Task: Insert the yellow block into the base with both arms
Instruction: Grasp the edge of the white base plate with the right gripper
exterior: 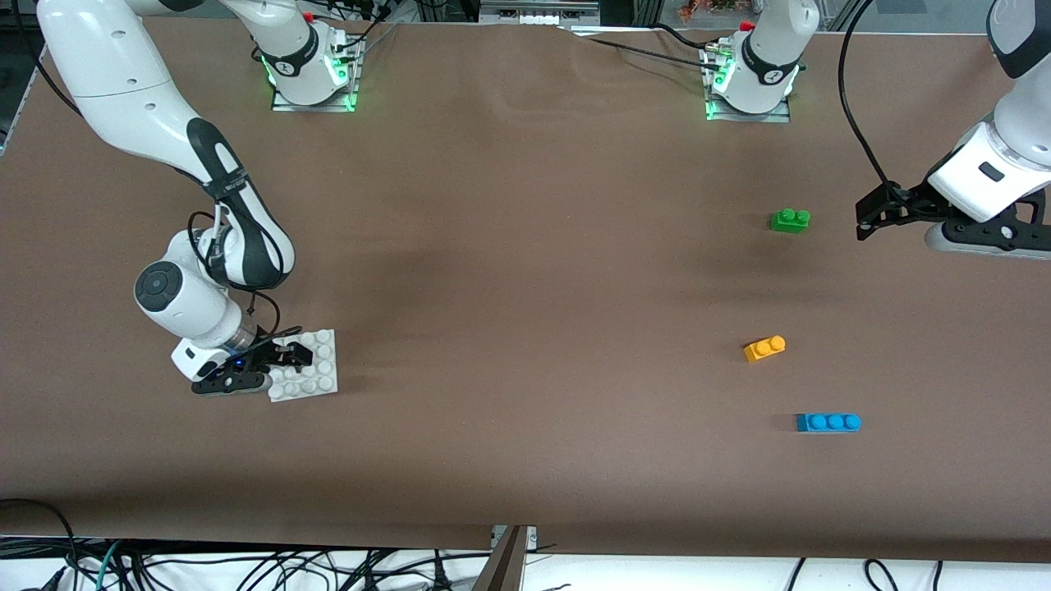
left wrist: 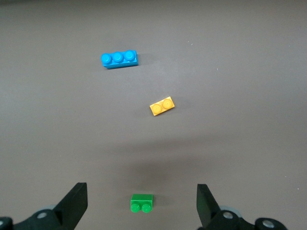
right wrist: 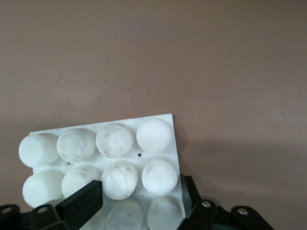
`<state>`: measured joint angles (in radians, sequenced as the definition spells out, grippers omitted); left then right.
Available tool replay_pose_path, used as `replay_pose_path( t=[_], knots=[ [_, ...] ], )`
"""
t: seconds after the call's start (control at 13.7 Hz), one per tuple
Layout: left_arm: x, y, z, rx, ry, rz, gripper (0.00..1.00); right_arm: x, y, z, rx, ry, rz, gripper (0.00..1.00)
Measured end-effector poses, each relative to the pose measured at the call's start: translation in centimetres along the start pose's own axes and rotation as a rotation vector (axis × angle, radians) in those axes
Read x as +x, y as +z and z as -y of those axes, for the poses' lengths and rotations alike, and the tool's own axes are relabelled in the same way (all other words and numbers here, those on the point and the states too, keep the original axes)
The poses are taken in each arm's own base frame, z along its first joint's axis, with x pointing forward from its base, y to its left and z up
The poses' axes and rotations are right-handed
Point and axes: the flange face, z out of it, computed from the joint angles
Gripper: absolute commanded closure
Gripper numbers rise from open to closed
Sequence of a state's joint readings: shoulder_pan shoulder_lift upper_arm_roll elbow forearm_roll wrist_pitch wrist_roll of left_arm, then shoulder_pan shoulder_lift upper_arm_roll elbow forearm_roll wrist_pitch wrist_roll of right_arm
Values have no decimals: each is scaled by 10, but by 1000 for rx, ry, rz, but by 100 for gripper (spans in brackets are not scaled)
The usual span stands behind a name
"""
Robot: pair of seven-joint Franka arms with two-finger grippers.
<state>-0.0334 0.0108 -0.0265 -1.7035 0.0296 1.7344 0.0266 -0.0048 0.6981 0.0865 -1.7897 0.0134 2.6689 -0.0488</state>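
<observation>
The yellow block (exterior: 764, 349) (left wrist: 162, 106) lies alone on the brown table toward the left arm's end. The white studded base (exterior: 316, 369) (right wrist: 120, 143) lies flat toward the right arm's end. My right gripper (exterior: 287, 357) (right wrist: 139, 188) is down on the base and shut on it: one finger rests among the studs and the other presses against the plate's outer edge. My left gripper (exterior: 872, 215) (left wrist: 141, 190) hangs open over the table beside the green brick, with nothing between its fingers.
A green two-stud brick (exterior: 790, 220) (left wrist: 142, 202) sits farther from the front camera than the yellow block. A blue three-stud brick (exterior: 828, 422) (left wrist: 120, 59) lies nearer to that camera. Cables hang off the table's front edge.
</observation>
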Motion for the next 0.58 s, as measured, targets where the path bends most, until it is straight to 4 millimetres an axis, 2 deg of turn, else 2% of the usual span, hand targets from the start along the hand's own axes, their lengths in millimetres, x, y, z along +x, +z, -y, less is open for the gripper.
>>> replay_pose_path(
  t=[0.37,0.58],
  knots=[
    [-2,2,0,-1,0,22,0,-1,2,47,13,64,4,23],
    [-3,2,0,-1,-1,25,0,-4,3,96,27,142,8,23]
  ],
)
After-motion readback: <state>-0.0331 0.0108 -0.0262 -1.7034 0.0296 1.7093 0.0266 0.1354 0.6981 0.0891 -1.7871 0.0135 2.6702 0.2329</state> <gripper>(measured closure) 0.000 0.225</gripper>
